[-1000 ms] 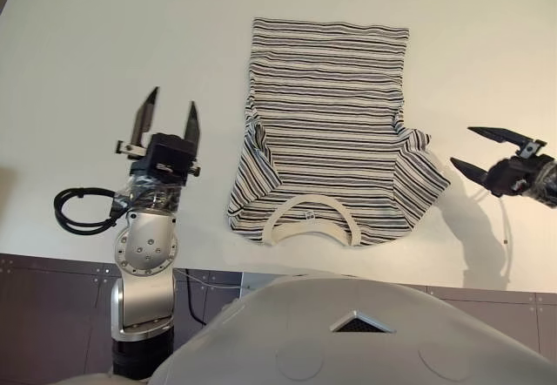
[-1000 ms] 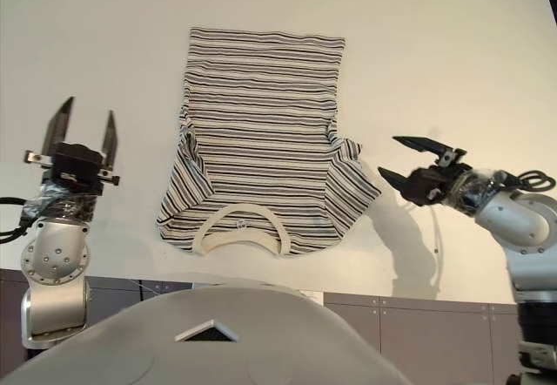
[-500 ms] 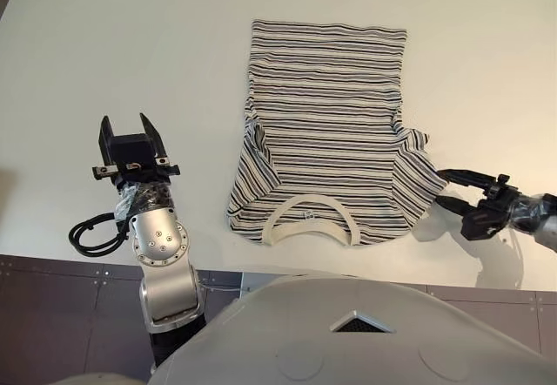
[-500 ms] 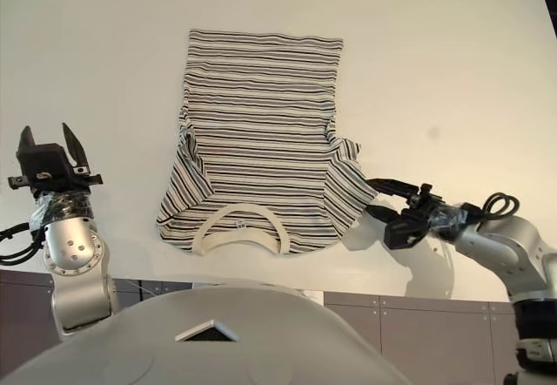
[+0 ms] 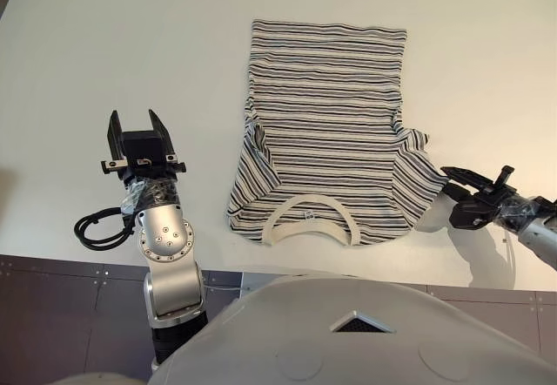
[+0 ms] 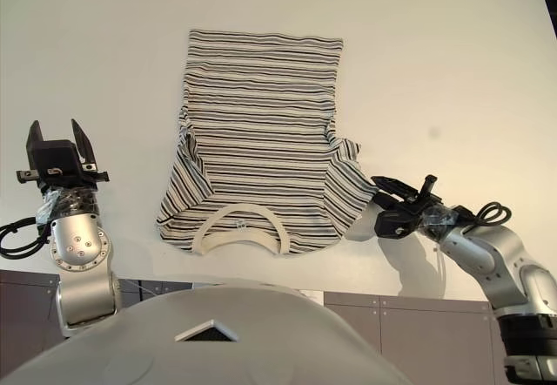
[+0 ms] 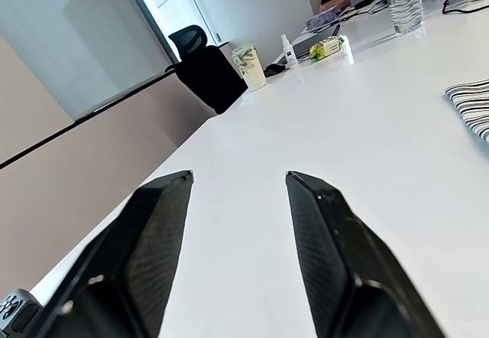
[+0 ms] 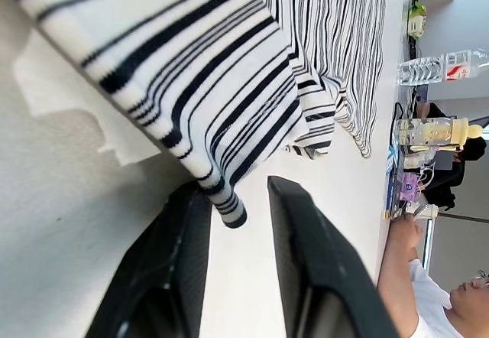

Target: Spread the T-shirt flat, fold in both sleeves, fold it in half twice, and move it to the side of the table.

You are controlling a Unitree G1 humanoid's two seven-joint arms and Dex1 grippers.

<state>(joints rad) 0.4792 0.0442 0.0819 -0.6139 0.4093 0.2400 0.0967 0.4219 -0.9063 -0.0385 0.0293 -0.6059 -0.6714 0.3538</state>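
Shirt itself hasn't budged in the last second: the black-and-white striped cotton T-shirt (image 5: 326, 115) lies spread on the white table (image 5: 96, 37), collar nearest the robot. What moved is the right gripper (image 5: 446, 186), which dropped low and slid up to the right sleeve (image 5: 425, 172), jaws partly open with the sleeve's hem corner in the gap between them, not pinched. Meanwhile the left gripper (image 5: 134, 125) pulled back toward the near edge, jaws wide apart, holding nothing, well apart from the shirt's left side.

No legible text, number or sign found: the bottle (image 7: 405, 5) label and the T-shirt (image 5: 326, 97) neck tag (image 5: 308, 213) are too small to read.
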